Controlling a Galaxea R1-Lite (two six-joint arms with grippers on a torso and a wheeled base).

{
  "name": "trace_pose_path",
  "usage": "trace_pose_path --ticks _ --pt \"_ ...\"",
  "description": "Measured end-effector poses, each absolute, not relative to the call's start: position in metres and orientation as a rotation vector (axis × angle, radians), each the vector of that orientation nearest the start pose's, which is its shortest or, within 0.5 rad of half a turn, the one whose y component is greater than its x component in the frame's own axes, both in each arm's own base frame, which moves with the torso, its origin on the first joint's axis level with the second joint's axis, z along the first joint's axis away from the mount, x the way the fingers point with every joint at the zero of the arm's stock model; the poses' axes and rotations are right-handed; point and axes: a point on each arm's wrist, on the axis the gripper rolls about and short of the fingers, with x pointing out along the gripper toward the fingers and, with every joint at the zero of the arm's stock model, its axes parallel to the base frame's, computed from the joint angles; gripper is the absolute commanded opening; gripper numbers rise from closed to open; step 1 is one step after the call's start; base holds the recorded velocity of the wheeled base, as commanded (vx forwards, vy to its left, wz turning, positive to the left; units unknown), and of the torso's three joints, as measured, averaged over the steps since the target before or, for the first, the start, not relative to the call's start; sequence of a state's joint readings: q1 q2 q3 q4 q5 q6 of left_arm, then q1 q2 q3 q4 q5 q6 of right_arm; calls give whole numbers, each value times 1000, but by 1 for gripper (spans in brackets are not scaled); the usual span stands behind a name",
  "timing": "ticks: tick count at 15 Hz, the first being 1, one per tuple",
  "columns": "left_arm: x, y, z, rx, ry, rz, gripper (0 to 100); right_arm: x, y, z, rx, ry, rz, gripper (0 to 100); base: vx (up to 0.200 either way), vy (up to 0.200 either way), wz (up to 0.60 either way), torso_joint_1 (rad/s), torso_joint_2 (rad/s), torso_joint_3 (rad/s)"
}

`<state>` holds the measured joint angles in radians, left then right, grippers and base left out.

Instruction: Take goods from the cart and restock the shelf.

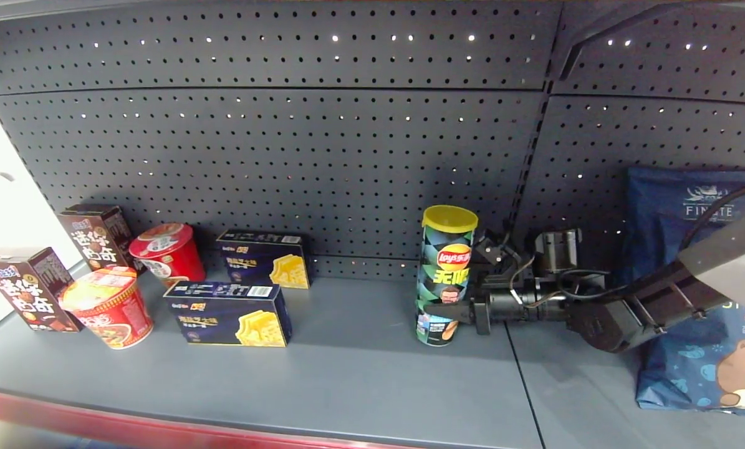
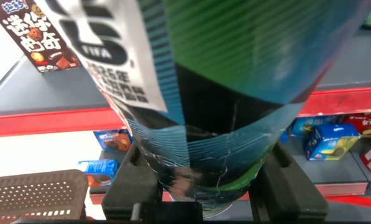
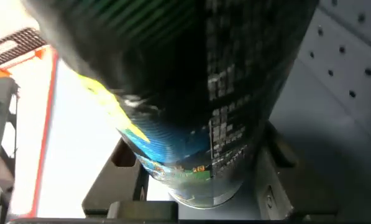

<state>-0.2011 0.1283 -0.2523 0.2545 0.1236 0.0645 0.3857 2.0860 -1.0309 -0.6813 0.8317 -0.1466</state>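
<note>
Placing step – right gripper (image 1: 448, 305) grips a can (image 1: 450, 255) standing upright on the shelf (image 1: 347, 374); next, shift it while held, then release and back out without tipping it – left gripper (image 2: 207, 183) clasps a second can (image 2: 247, 62)

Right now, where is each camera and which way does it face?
Head view: on the head, facing forward and down at the shelf; the right arm shows at right, fingers round the chip can.
Left wrist view: on the left wrist, looking along its fingers at a second can between them, red-edged shelves beyond.
Right wrist view: on the right wrist, looking along its fingers at the chip can, pegboard behind.
Shared: the chip can, in head and right wrist views.
</note>
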Motion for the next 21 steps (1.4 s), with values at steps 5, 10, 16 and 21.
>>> trace_pose_path --ticks 5,10,16,21 --pt "-32 9 118 84 115 -74 0 286 155 149 -34 281 1132 0 0 0 0 0 0 0" --pt "-32 10 116 86 117 -70 0 231 133 144 0 185 1048 0 0 0 0 0 0 0" --pt "-32 10 116 88 118 -68 0 200 118 120 7 229 1054 0 0 0 0 0 0 0" --pt "-32 10 115 87 119 -63 0 203 119 109 -7 267 1051 0 0 0 0 0 0 0"
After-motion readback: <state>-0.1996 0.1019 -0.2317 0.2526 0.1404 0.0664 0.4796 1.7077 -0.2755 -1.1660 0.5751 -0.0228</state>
